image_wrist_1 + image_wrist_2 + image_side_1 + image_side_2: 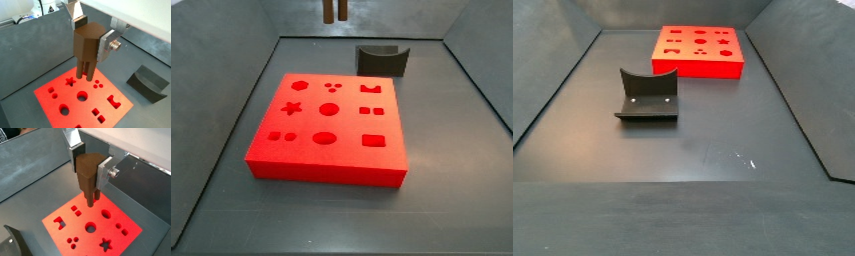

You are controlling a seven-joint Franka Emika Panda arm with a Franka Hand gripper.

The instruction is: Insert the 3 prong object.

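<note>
My gripper (91, 46) is shut on the 3 prong object (85, 52), a brown wooden block with narrow prongs pointing down. It shows in both wrist views, with the silver fingers (105, 172) clamping its upper body (87, 178). The prongs hang above the red board (70, 100), apart from it. The board has several shaped holes, among them a group of three small round holes (334, 87). In a side view only the prong tips (333, 10) show, high above the board's far end (352, 125). The gripper is out of view there.
The fixture, a dark grey curved bracket (381, 58), stands on the floor next to the board and also shows in the wrist views (148, 82). In a side view it (647, 95) sits in front of the red board (700, 66). Grey bin walls surround the floor.
</note>
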